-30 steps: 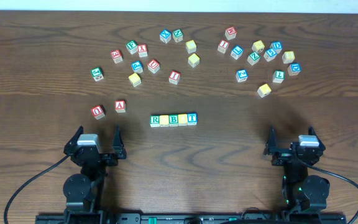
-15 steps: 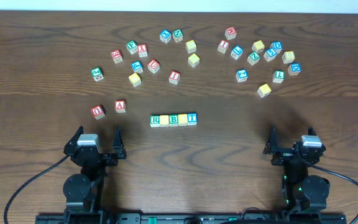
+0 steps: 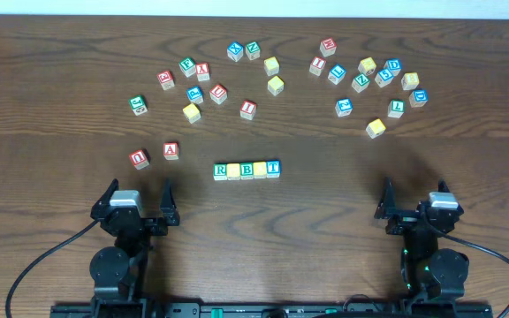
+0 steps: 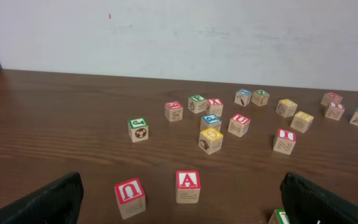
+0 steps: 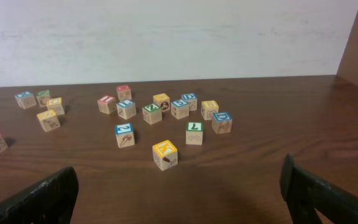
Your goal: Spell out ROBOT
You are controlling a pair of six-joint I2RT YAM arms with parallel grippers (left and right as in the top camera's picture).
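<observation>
Overhead | ROBOT row (image 3: 247, 170) sits central on counter (image 3: 325, 132), five cubes touching to read as one word, yellow faces at O slots | left jaws, right jaws spread, empty, parked clear.

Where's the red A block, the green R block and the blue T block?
red A block (image 3: 171, 150), overhead view, top face.
green R block (image 3: 221, 170), overhead view, top face.
blue T block (image 3: 274, 167), overhead view, top face.

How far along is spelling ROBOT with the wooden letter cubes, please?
Done: a row of five wooden cubes reads green R, plain yellow, green B, plain yellow, blue T. In hand: nothing; left gripper and right gripper are open. Left: seemingly nothing.
</observation>
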